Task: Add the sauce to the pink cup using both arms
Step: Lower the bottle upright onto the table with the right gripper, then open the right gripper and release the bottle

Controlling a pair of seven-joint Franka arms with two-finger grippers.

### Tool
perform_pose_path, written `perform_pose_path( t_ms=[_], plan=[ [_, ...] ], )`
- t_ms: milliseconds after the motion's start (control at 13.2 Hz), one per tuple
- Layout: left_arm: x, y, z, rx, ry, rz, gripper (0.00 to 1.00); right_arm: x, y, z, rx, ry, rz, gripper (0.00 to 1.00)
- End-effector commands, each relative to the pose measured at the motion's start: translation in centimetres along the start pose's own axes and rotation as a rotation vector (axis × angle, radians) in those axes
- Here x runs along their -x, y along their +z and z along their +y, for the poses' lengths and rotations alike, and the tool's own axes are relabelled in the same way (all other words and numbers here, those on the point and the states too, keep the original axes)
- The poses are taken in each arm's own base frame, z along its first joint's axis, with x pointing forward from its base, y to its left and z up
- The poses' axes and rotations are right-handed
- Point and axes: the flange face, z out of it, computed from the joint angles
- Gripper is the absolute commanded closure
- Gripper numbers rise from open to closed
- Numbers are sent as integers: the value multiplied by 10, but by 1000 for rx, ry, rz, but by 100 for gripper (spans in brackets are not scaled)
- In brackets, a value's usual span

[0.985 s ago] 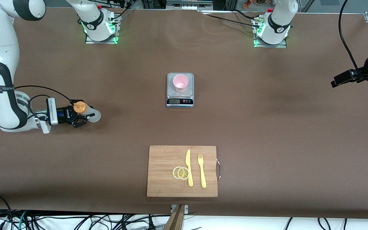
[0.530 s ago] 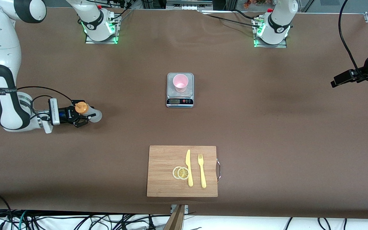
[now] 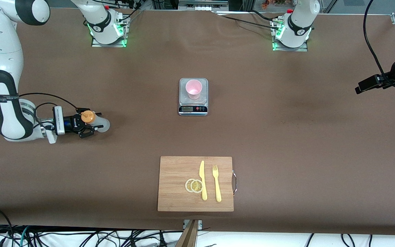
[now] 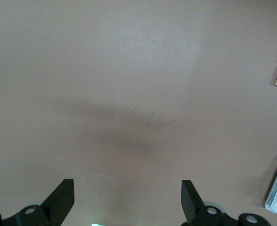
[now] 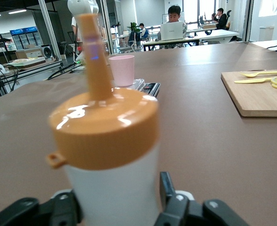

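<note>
The sauce bottle (image 3: 96, 121) stands upright on the bench (image 3: 286, 137) toward the right arm's end, its orange nozzle cap (image 5: 103, 120) on top of a whitish translucent body. The right hand (image 3: 89, 125) sits low at the bottle with a finger on each side of the body; whether the fingers press on it or stand just off it cannot be told. A dark strap on the right arm's forearm carries pale lettering too small to read.

The pink cup (image 3: 193, 89) stands upright on the steel platform of a small kitchen scale (image 3: 193, 103) at the middle of the bench, well apart from the bottle. The scale's display and buttons face the front camera; its digits cannot be read.

Nearer to the front camera lies a wooden cutting board (image 3: 177, 185) with a metal handle at the side toward the left arm's end. On it rest a yellow plastic knife (image 3: 202, 180), a yellow plastic fork (image 3: 216, 183) beside it, and two overlapping lemon slices (image 3: 194, 185) touching the knife.

The left hand (image 4: 127, 207) waits up over bare bench at the left arm's end, fingers spread wide with nothing between them.

The bench is covered in a plain matte brown sheet, with cables along its edges. The right wrist view shows an office room with desks, glass partitions and a seated person at a laptop.
</note>
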Motion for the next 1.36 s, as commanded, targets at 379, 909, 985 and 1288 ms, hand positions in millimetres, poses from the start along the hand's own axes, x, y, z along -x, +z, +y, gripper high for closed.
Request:
perform_pose_path(
  t_ms=[379, 909, 985, 1288],
  plan=[
    [5, -1, 3, 12, 10, -5, 0, -24, -35, 18, 43, -31, -47, 0],
    [5, -1, 3, 12, 10, -6, 0, -69, -86, 31, 31, 118, -138, 0],
    [5, -1, 2, 12, 9, -6, 0, -85, -92, 36, 18, 155, -157, 0],
    [5, -1, 3, 12, 10, -6, 0, -129, -110, 48, 20, 318, -218, 0]
  ],
)
